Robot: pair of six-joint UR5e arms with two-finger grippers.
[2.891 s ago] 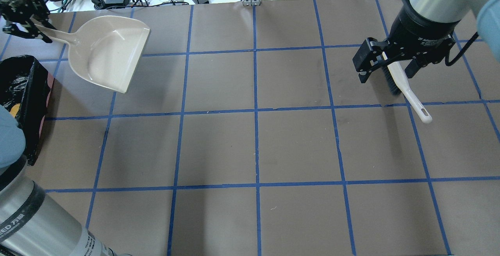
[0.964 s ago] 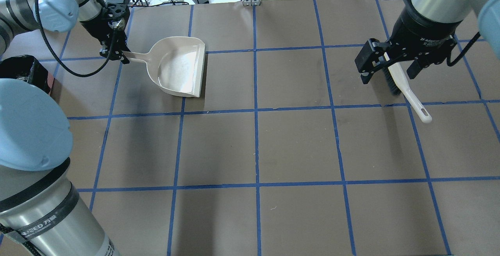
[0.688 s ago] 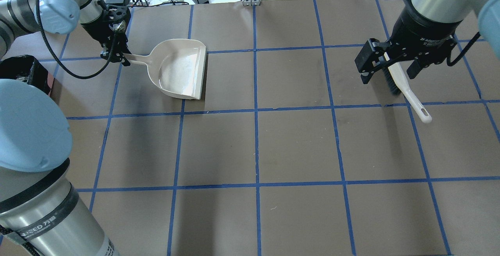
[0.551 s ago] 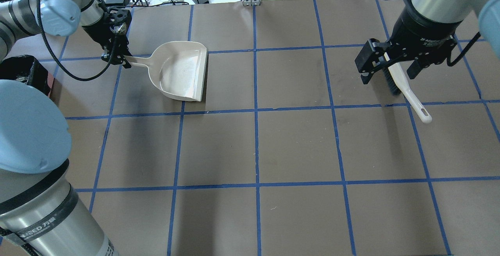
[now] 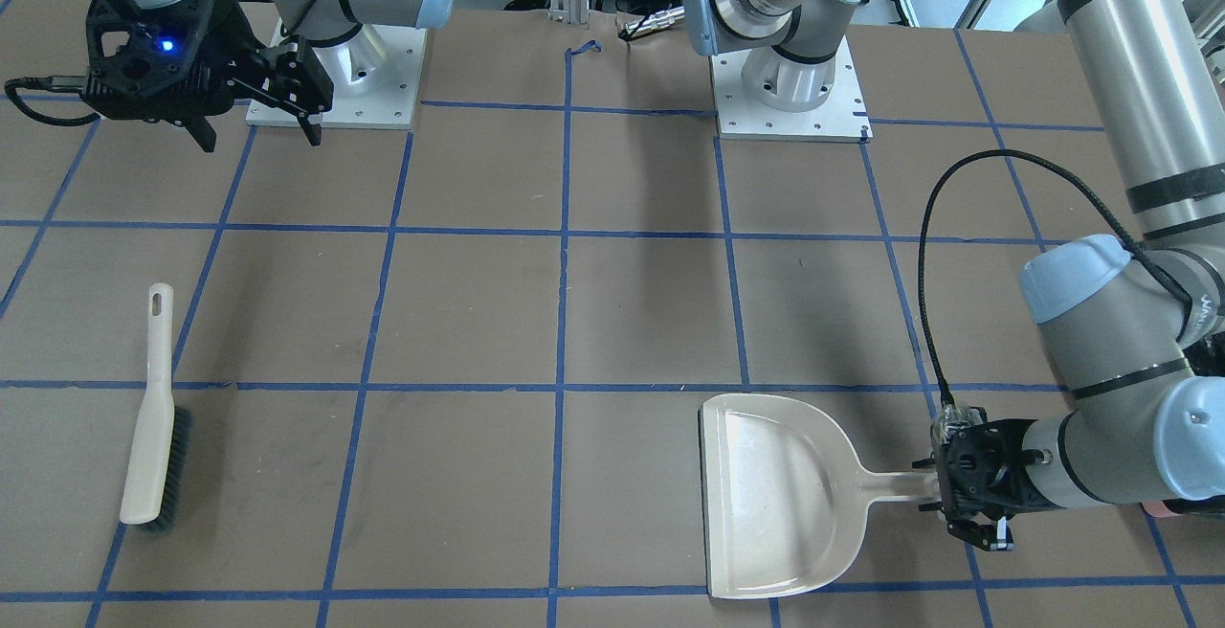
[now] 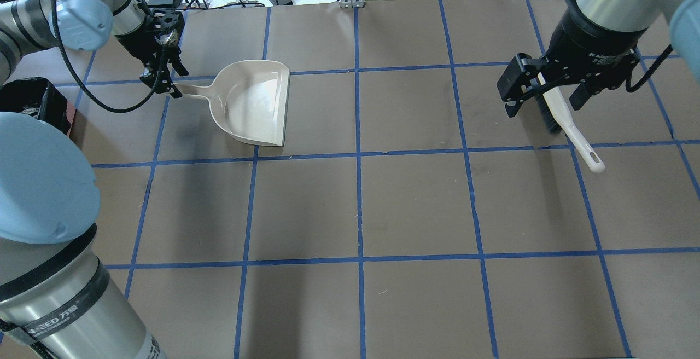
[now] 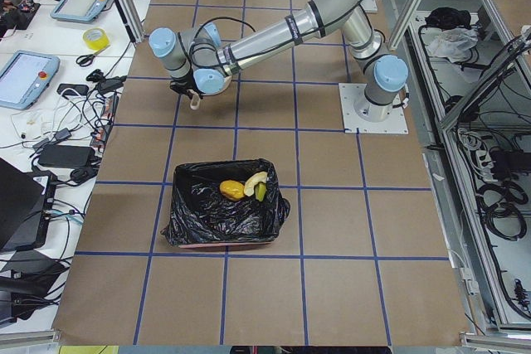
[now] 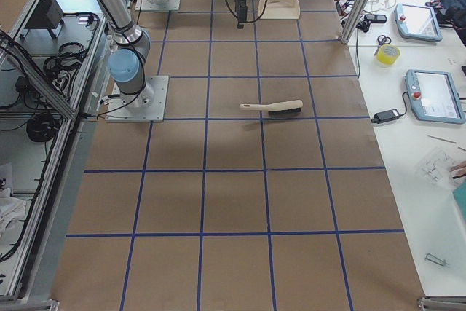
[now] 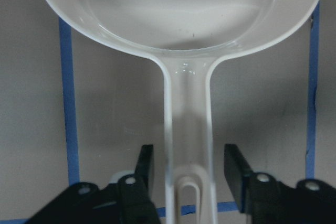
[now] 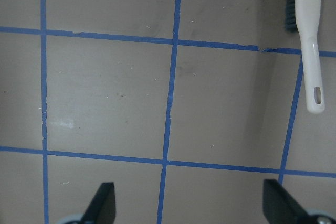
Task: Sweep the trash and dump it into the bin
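Dustpan (image 6: 254, 107) lay flat on desk (image 6: 415, 206); L fingers (image 9: 146, 169) apart astride handle (image 9: 186, 119), no contact. Best backed off straight, w/o snagging. R fingers (image 10: 102, 200) apart, empty.

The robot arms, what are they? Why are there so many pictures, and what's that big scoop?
They are two robot arms bolted to a table, each ending in a two-finger pincher called an end effector. The pictures show one moment from six cameras: one behind the robot, one facing it, one at each table end, one on each wrist. The scoop is a dustpan, lying flat on the table. The left end effector is open, its fingers either side of the handle, not squeezing it. The right end effector is open and empty. The brush lies on the table. The bin holds three bits of trash.
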